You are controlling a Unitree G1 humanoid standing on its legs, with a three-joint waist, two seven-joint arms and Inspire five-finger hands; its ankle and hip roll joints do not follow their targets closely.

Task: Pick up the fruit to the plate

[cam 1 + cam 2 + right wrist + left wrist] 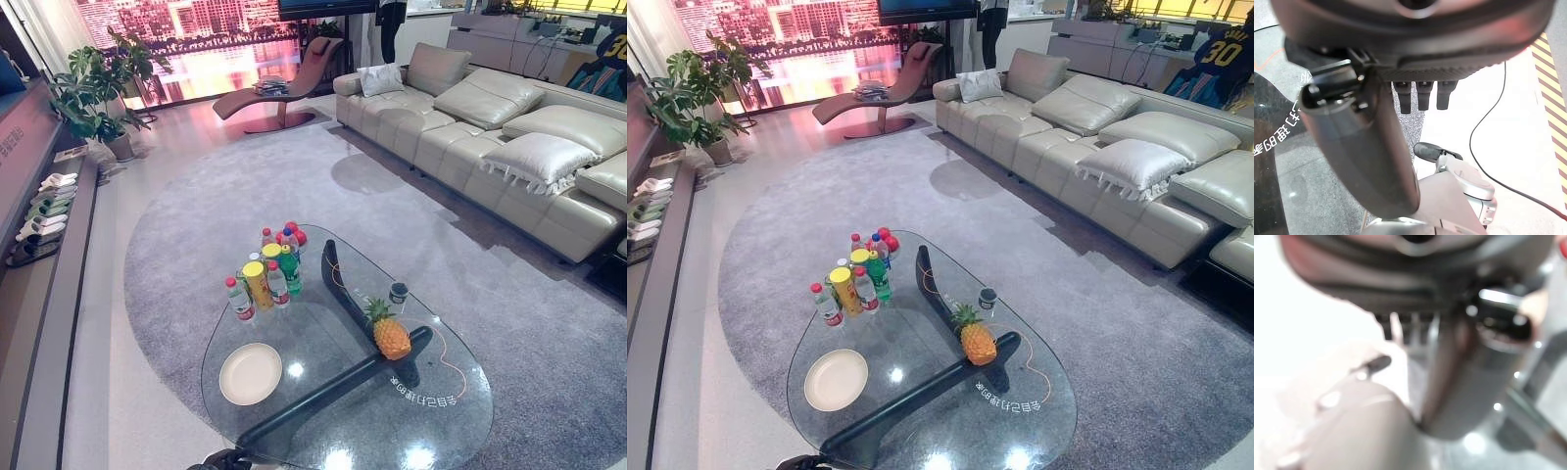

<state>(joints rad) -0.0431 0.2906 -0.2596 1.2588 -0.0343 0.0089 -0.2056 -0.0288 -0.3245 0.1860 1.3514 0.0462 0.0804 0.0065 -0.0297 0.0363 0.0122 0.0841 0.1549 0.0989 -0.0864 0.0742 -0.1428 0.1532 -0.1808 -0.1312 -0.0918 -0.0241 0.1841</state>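
Pineapple (pixel 390 334) lying on its side on glass table (pixel 460 411), apart from white plate (pixel 250 374); both hands' fingers hang straight

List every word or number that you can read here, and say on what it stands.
"30": yellow, on the dark shirt behind the sofa.
White print on the glass table: upside down, not readable.
Labels on the bottles: too small to read.

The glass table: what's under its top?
Through the glass table, a dark curved base and grey rug show. The plate and pineapple hide what lies beneath them.
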